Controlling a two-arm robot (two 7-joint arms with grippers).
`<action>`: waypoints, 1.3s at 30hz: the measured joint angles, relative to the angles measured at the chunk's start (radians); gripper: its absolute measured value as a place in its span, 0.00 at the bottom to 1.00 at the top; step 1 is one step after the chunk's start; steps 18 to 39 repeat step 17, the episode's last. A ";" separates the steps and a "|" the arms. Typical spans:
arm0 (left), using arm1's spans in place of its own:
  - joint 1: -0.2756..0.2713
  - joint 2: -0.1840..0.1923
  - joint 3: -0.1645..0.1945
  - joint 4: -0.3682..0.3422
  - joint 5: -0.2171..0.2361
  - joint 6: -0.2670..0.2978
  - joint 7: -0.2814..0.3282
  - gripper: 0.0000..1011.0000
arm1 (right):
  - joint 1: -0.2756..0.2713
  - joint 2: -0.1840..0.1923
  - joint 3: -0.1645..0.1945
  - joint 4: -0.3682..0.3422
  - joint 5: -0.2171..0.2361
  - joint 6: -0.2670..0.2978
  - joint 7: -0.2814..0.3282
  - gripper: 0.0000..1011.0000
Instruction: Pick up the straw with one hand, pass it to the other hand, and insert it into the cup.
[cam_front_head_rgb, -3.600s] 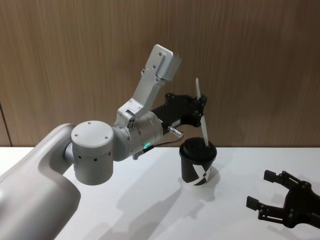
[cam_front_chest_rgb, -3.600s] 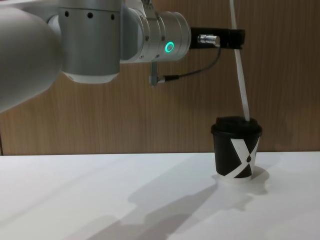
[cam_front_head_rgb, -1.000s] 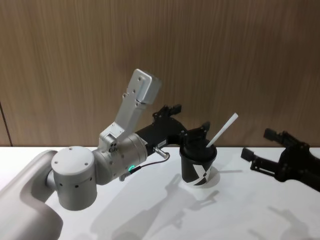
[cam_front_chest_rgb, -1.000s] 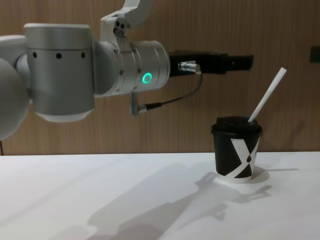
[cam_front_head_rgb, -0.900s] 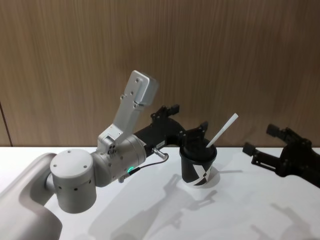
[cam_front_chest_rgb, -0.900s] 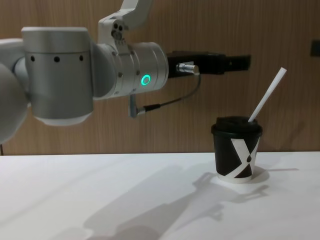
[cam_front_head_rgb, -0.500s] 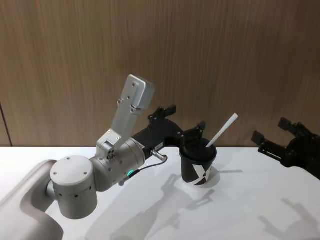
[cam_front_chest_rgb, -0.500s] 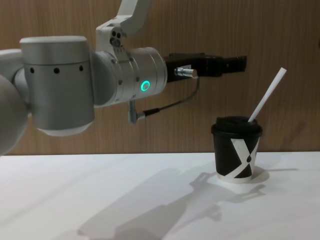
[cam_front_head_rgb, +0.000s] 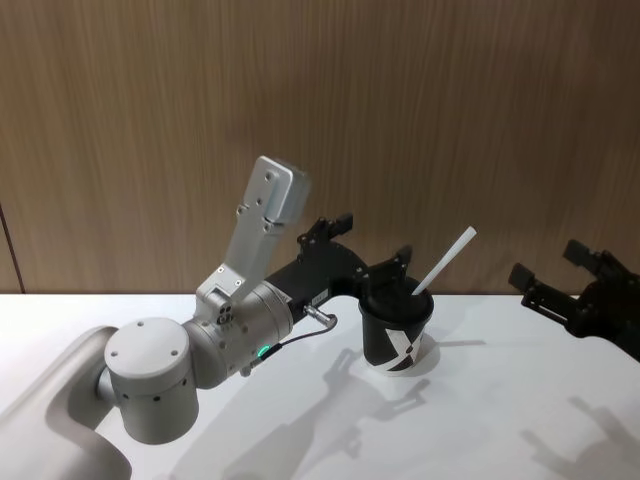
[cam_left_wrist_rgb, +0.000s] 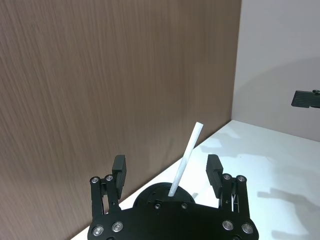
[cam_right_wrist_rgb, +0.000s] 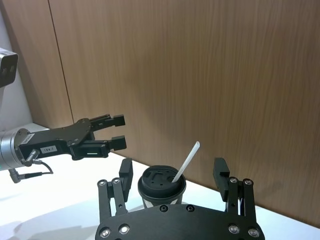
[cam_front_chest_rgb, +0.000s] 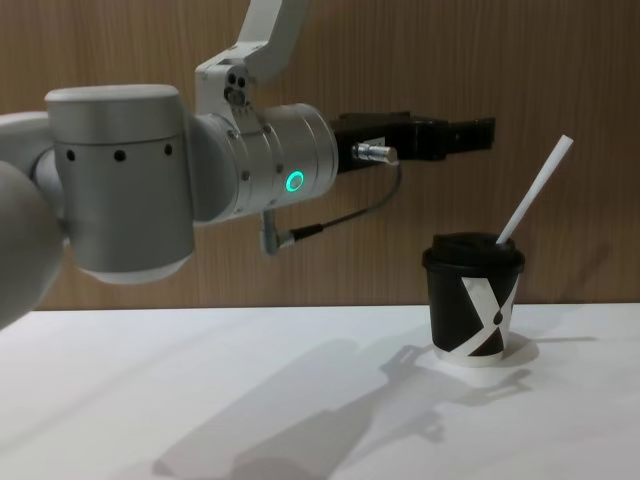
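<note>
Matt black paper cup (cam_front_head_rgb: 397, 335) (glossy lid), smooth white table (cam_front_head_rgb: 480, 420), wood-grain wall (cam_front_head_rgb: 450, 120).

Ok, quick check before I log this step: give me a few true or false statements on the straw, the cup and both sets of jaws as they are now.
1. The straw stands in the cup through its lid, leaning. True.
2. The left gripper is clamped on the straw. False: its jaws are open, one on each side of the straw without touching it.
3. The cup lies tipped on the table. False: it stands upright.
4. The right gripper has its jaws open and holds nothing. True.
5. The right gripper hovers directly over the cup's lid. False: in the head view it is off to the cup's right, apart from it.
</note>
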 joint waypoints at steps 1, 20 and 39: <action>0.000 0.000 0.000 0.001 0.000 -0.001 0.000 0.99 | -0.001 0.000 0.000 0.000 0.000 -0.001 -0.001 0.99; 0.002 -0.003 -0.002 0.005 0.003 -0.006 0.000 0.99 | -0.006 -0.002 0.002 0.002 0.003 -0.005 -0.009 0.99; 0.002 -0.003 -0.002 0.005 0.003 -0.006 0.000 0.99 | -0.006 -0.002 0.002 0.002 0.003 -0.005 -0.009 0.99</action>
